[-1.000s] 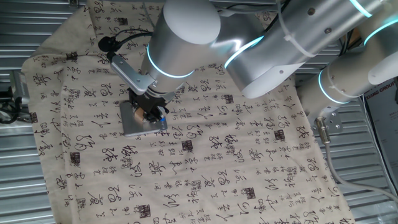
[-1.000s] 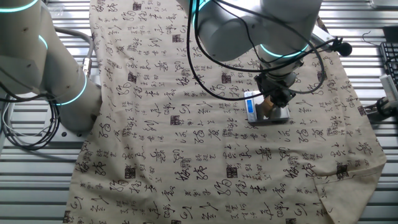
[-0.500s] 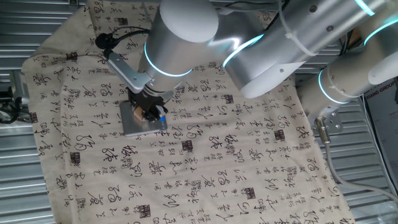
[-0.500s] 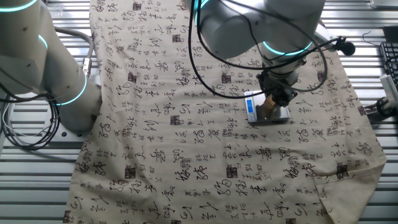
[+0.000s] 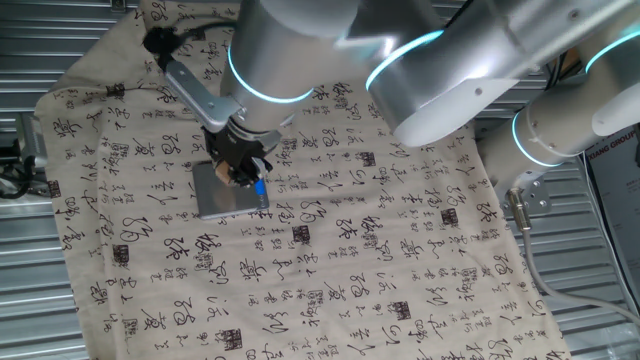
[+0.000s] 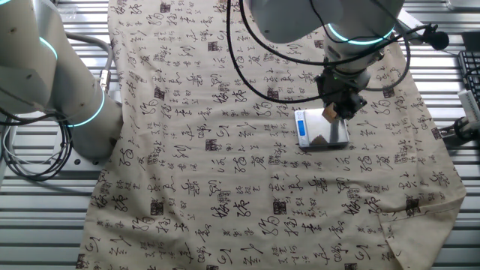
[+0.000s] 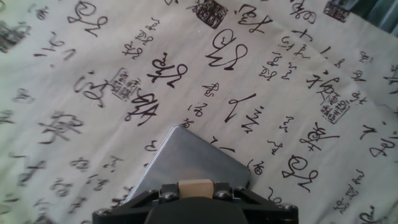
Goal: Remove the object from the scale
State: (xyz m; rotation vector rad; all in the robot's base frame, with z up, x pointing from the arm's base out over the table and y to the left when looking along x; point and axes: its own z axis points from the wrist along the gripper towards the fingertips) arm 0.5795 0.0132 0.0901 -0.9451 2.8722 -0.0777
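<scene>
The gripper (image 7: 195, 190) is closed on the cube (image 7: 195, 187), which sits clamped between its two fingers, held above the scale (image 7: 194, 160) and clear of the plate surface. In the other fixed view, the cube (image 6: 329, 114) hangs over the upper edge of the scale (image 6: 324, 132), whose blue strip (image 6: 302, 128) lies along its left side. The scale rests flat on the cloth (image 5: 380, 260) printed with black characters.

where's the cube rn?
The cube is clamped between the gripper fingers, lifted above the scale; the hand view shows the grey plate below it.
</scene>
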